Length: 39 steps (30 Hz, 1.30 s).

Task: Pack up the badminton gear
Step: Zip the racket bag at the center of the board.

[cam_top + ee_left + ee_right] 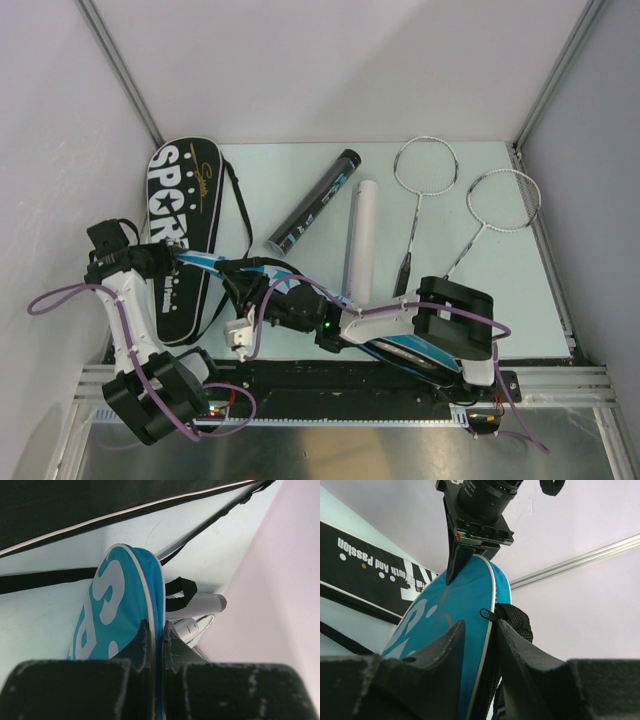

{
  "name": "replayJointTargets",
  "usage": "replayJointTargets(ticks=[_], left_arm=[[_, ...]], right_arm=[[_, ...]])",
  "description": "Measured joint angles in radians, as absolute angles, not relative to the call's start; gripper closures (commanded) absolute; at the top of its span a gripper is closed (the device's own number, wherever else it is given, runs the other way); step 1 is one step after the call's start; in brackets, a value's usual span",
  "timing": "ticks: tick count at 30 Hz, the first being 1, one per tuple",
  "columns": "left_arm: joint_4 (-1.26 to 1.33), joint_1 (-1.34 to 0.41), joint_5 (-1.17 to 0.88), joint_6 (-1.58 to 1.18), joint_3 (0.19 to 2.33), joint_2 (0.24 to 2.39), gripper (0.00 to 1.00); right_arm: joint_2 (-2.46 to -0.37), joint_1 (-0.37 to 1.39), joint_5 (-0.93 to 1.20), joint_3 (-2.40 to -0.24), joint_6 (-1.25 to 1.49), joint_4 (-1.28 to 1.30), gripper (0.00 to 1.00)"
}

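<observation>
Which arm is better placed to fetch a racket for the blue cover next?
Probably the right. One racket and the second racket both lie on its side of the table. The left gripper is shut on the blue cover and can steady it.

bench (500, 300): pale green top | left: black "SPORT" cover (185, 230) lying flat | centre: black teal-printed tube (315, 202) aslant, white tube (361, 240) near it | right: silver racket (426, 163), second silver racket (502, 200), heads far
</observation>
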State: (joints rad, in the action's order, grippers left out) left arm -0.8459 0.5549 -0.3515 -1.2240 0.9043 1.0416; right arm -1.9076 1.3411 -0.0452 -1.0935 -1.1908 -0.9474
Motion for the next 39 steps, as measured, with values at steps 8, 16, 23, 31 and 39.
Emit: replayJointTargets(ticks=[8,16,23,31,39], left_arm=[[-0.844,0.555,-0.352,-1.225,0.904,1.042,1.0],[-0.84,0.555,-0.354,-1.231,0.904,1.042,1.0],[-0.836,0.555,-0.361,-1.23,0.9,1.047,1.0],[-0.834,0.555,-0.367,-1.23,0.9,1.049,1.0],[-0.833,0.555,-0.37,-1.23,0.899,1.053,1.0]], right_arm=[[-1.924,1.34,-0.046,-1.108,-1.221,-0.949,0.6],[-1.938,1.34,-0.049,-1.123,-1.252,-0.955,0.61],[-1.941,1.346,-0.064,-1.124,-1.274,-0.962,0.66],[-1.941,1.357,-0.086,-1.124,-1.297,-0.966,0.64],[-1.946,1.36,-0.093,-1.124,-1.312,-0.975,0.67]])
